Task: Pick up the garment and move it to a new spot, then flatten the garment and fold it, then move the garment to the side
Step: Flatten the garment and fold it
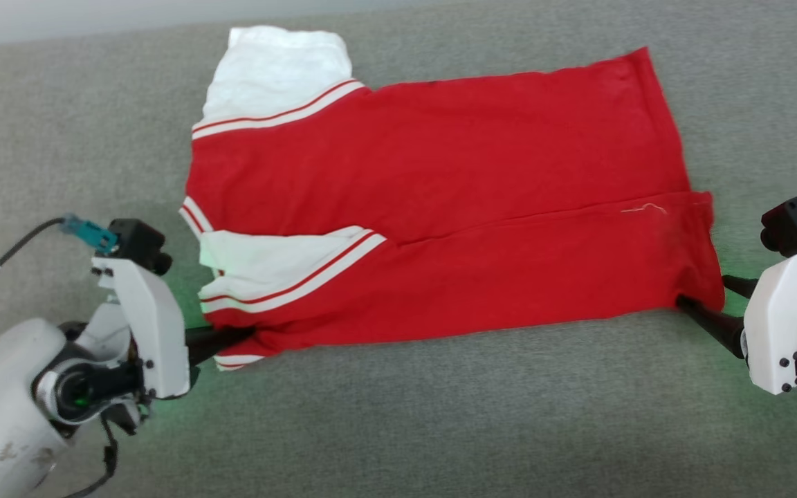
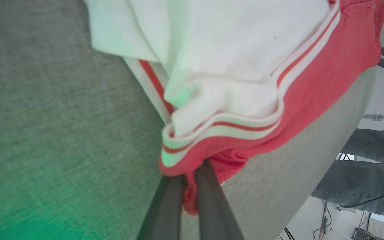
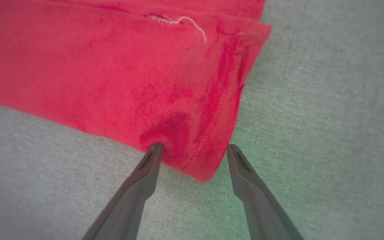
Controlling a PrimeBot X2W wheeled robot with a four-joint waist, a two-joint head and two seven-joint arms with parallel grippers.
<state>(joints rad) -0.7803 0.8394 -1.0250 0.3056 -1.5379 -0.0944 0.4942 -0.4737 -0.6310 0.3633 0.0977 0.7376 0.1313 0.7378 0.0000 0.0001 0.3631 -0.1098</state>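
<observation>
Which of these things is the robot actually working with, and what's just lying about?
In the job: garment, left gripper shut on its corner, right gripper open at its hem.
Just about: grey surface, a person's legs in jeans, cables.

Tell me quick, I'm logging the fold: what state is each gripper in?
Left gripper: shut on the jersey at its sleeve-end corner.
Right gripper: open, jaws astride the jersey's hem corner, not gripping.
</observation>
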